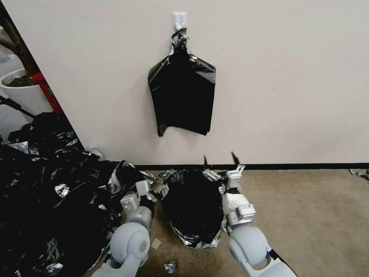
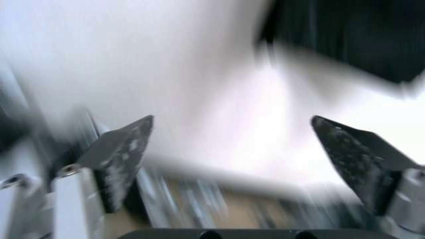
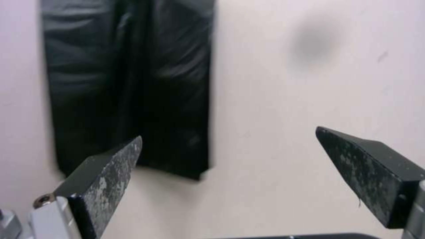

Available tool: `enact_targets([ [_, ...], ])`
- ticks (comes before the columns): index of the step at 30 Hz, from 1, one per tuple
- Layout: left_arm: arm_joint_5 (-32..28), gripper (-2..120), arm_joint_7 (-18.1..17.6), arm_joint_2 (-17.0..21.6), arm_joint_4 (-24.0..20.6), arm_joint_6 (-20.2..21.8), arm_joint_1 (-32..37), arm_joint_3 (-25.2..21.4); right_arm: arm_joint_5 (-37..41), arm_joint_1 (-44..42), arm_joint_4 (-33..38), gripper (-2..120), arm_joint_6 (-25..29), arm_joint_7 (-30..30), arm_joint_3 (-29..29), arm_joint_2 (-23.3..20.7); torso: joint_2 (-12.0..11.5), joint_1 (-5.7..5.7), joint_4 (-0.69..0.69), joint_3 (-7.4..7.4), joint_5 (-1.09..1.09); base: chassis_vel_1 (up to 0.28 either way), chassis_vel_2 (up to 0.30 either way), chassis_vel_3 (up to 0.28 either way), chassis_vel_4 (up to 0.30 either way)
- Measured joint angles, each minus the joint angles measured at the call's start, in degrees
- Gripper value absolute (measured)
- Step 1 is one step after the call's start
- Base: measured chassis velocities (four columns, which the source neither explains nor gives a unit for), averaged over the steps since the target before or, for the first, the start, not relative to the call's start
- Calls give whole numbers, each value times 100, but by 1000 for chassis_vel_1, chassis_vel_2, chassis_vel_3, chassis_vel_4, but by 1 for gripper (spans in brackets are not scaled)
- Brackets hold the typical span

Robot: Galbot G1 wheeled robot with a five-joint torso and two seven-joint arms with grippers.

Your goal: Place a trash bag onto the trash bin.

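Trash bag [image 1: 193, 209], wrinkled glossy black film, is flanked by the wide-spread left gripper [image 2: 232, 121] and right gripper [image 3: 228, 139], both raised wallward.

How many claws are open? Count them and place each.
2. The left claw, open, sits left of the trash bag; the right claw, open, sits right of it.

Glossy wrinkled plastic trash bag [image 1: 194, 209], matt beige carpet [image 1: 307, 215]
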Motion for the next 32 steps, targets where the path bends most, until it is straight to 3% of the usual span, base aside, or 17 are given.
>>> enact_targets([
  [1,0,94,0,0,0,0,0,0,0,0,0,100,0,0,0,0,0,0,0,0,0,0,0,0,0],
  [4,735,99,435,80,236,-870,-159,-536,71,-39,27,100,28,-77,430,79,0,0,-1,0,0,0,0,0,0],
  [6,748,99,543,100,233,-932,-175,-622,125,-52,46,100,5,-90,508,108,0,0,-1,0,0,0,0,0,0],
  [9,696,100,1120,168,181,-1154,-267,-1019,321,-80,67,100,-53,-184,822,281,0,0,-1,0,1,0,0,0,0],
  [11,677,100,1215,171,174,-1180,-279,-1070,348,-85,61,100,-68,-213,864,311,0,0,-1,0,0,0,0,0,0],
  [32,604,100,1224,170,162,-1114,-283,-1071,366,-88,55,100,-93,-240,861,323,0,0,-1,0,0,0,0,0,0],
])
